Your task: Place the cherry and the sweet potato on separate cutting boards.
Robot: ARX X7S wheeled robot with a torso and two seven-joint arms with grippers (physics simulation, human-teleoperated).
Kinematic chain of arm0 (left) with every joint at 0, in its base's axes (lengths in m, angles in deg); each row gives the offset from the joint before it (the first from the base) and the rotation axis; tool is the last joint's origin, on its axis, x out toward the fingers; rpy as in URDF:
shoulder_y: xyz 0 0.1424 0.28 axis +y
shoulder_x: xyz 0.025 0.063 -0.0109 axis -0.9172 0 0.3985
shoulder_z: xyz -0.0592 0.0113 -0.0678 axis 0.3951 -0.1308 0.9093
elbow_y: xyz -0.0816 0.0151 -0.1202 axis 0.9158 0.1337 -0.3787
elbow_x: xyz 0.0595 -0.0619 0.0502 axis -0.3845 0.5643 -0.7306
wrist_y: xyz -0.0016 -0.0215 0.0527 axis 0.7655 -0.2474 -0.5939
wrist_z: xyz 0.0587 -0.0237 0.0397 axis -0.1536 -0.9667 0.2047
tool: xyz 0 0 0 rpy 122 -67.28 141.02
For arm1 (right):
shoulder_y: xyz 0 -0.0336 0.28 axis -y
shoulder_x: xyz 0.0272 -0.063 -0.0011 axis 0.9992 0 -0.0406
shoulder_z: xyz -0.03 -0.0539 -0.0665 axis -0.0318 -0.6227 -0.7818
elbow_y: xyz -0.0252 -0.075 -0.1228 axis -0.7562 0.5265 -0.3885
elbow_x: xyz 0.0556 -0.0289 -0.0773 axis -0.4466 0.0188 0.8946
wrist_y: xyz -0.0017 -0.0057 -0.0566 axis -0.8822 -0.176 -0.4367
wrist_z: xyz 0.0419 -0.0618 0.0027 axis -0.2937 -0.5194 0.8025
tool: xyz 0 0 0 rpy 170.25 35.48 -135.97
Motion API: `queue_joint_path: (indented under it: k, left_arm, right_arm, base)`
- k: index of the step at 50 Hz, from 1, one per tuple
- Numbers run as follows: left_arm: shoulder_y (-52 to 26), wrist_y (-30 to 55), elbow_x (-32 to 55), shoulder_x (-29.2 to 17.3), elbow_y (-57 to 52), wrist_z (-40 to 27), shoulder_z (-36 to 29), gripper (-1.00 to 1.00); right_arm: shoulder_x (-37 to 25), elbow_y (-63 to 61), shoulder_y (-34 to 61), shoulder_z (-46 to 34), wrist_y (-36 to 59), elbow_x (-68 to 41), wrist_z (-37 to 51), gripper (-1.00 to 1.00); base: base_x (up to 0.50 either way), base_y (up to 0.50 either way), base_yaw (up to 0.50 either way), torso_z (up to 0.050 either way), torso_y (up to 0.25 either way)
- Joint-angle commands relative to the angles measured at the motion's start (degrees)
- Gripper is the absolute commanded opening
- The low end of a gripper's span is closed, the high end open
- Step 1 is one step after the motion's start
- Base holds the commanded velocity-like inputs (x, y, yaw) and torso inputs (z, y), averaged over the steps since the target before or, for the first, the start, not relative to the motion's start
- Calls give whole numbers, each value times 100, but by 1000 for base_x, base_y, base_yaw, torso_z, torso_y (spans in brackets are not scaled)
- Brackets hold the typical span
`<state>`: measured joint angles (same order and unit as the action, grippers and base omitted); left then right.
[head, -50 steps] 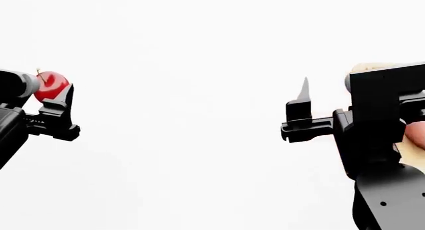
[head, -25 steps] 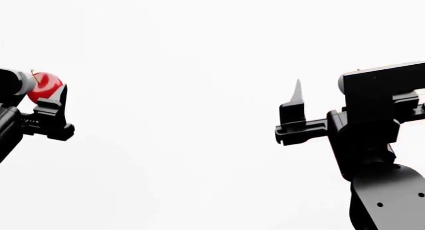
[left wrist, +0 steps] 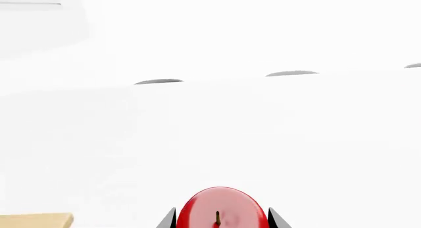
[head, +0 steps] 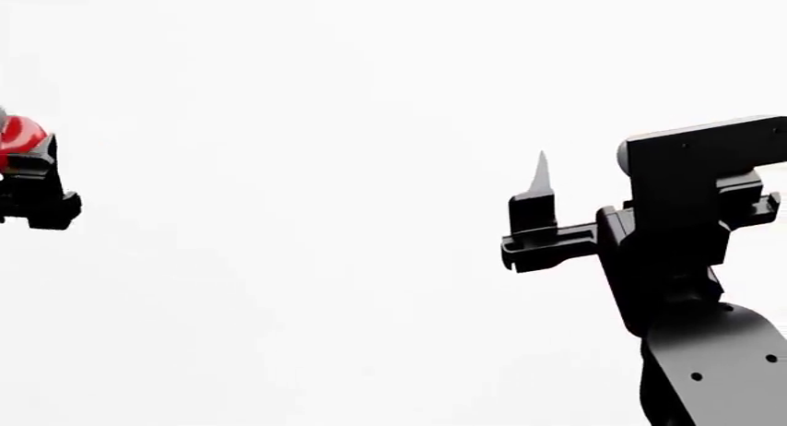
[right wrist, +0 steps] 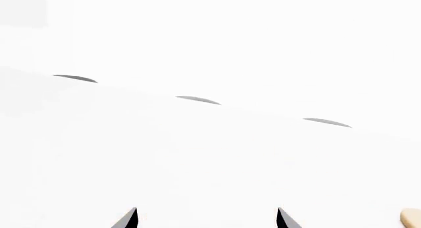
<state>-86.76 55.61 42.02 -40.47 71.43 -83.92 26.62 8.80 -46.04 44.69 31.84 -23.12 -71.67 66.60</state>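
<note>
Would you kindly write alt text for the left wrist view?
A glossy red round cherry with a thin stem sits between the two dark fingertips of the left claw, above a white surface. A light tan wooden board corner shows at one edge.

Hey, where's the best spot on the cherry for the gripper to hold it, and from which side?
Across the round body, as the left gripper does now: one finger on each flank of the cherry, stem left free between them. The glossy round skin probably slips unless gripped at its widest part.
</note>
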Motion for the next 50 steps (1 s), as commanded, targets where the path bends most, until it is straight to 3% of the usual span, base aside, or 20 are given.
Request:
queue_joint_path:
  k: [1,8,19,38,50]
  left_arm:
    - [-64,40,193,-470,430,-289,230,-100]
    - [111,-36,352,-931,669,-559,416,-100]
    - [122,-45,395,-946,1433,-546,495,-100]
    - [-809,455,-239,-215,3018,-11,141,-100]
    - [-844,474,-300,-146,3215,96,110,-100]
  right_arm:
    - [55,50,81,-8,10,-24,-2,100]
    - [80,40,64,-4,-12,-52,-6,100]
    - [74,49,-2,-11,-108,-20,-4,100]
    - [85,73,44,-114,-57,7,-18,100]
    - [7,-65,-20,-172,-59,20,-58,100]
  base:
    - [0,0,0,0,0]
    - [0,0,0,0,0]
    - [0,0,0,0,0]
    - [0,0,0,0,0]
    - [50,63,0,0,0]
